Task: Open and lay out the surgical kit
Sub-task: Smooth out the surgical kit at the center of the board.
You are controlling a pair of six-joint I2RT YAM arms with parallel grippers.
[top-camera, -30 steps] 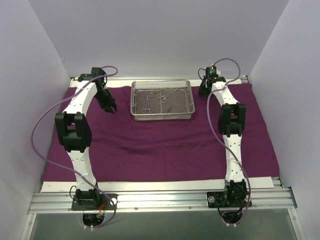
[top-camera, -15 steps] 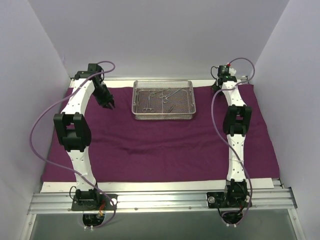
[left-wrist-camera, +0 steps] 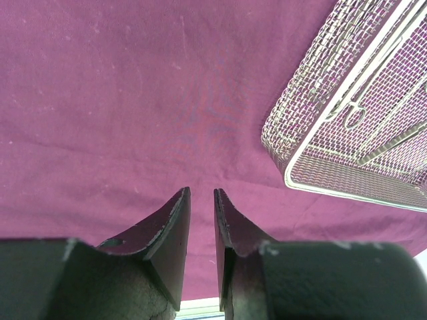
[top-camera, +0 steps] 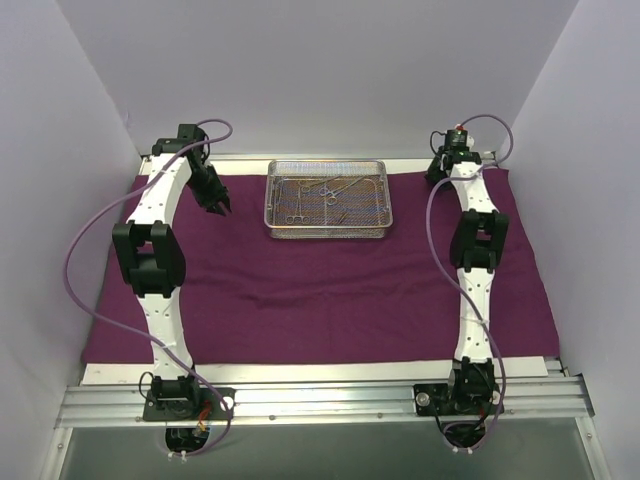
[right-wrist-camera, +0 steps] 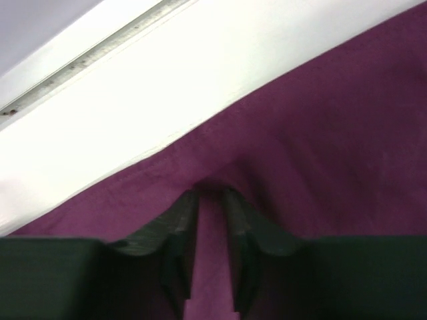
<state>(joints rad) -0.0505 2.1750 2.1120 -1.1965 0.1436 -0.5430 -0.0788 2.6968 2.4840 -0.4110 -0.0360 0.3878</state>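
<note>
Top view: a large dark purple cloth wrap lies spread open over the white bench, covering nearly all of it. A shallow rectangular silver wire-mesh tray sits on the cloth at 12 o'clock, near the far edge. Several thin silver ring-handled forceps lie inside it, loosely crossed. The white left arm reaches forward, and the left jaws hang over the cloth at 9 o'clock from the tray, near it but apart from it. The white right arm stretches to the cloth's far right corner, with the right jaws at about 2 o'clock from the tray, well apart from it.

Left wrist view: the left jaws are nearly clenched, with only a thin slit between the dark fingers, and nothing is held. They are poised above bare purple cloth. The mesh tray fills the 2 o'clock corner, and a forceps ring handle shows inside it.

Right wrist view: the right jaws are slightly open over a small raised pucker of the purple cloth, just inside its far edge. Creases spread out from the fingertips. Bare white bench runs beyond the cloth's edge from 9 to 1 o'clock.
</note>
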